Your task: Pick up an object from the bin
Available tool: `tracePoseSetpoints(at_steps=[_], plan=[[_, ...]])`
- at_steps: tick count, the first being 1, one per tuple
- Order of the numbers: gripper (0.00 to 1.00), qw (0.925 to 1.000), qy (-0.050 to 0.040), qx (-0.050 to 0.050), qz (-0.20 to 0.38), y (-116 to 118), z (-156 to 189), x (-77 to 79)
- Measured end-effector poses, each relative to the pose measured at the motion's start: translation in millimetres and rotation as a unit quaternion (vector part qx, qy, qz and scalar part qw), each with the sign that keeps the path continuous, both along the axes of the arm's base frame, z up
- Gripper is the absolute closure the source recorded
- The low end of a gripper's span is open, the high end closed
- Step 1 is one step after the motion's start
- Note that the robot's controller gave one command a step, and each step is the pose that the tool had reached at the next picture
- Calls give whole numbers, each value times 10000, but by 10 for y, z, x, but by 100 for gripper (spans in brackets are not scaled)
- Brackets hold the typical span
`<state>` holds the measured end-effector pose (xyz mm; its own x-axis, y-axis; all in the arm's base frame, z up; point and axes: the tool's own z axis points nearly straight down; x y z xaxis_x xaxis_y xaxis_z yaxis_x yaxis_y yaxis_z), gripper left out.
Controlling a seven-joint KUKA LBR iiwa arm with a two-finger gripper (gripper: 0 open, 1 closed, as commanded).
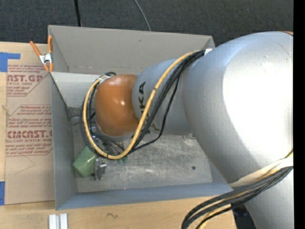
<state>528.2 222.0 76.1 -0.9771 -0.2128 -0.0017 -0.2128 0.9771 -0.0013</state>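
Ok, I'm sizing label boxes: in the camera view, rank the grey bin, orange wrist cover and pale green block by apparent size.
1. grey bin
2. orange wrist cover, which sits nearer the camera, so it looks bigger than it is
3. pale green block, at the bin's lower left

The scene is lit brightly and evenly from above. A soft shadow is cast beneath the arm [238, 104] onto the left floor of the bin [128, 51], and a broad sheen is seen on the arm's shell.
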Motion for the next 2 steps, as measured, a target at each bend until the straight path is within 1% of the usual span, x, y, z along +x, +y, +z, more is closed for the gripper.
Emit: tracePoseSetpoints(at_steps=[1,2], plan=[[100,10000,-2,2,-7,-3,0,-5],[100,9996,-36,14,295,-325,1589,95]])
